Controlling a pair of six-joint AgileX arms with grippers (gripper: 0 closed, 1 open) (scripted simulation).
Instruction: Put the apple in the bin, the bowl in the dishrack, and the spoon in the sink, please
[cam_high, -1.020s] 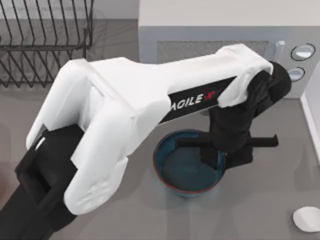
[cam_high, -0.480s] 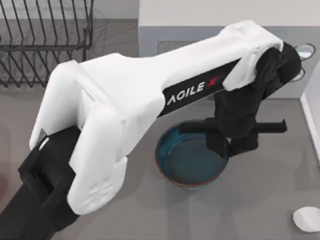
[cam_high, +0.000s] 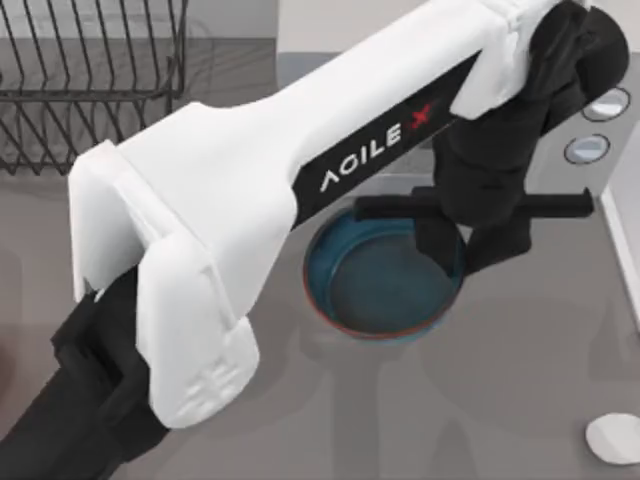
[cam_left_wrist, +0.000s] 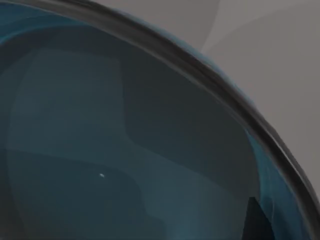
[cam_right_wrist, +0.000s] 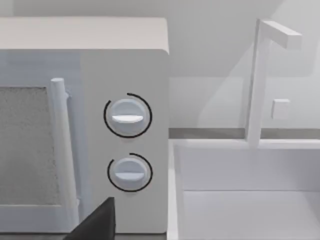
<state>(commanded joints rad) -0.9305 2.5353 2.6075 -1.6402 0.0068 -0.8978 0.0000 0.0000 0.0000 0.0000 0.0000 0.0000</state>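
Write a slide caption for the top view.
Left gripper grips the teal bowl by its rim, dishrack behind.

Microwave (cam_high: 420, 40) stands close behind the bowl (cam_high: 375, 290), blocking that side. Dishrack (cam_high: 90, 80) occupies the far left corner. Worktop (cam_high: 480, 420) near the bowl lies open; a spoon (cam_high: 612, 438) rests at its right edge.

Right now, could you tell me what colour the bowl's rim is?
Thin reddish-brown around the teal-blue bowl, clearest in the top view.

Bowl (cam_high: 375, 290) mid-table; dishrack (cam_high: 90, 80) far left; spoon (cam_high: 613, 437) near right; microwave (cam_high: 590, 120) behind bowl.
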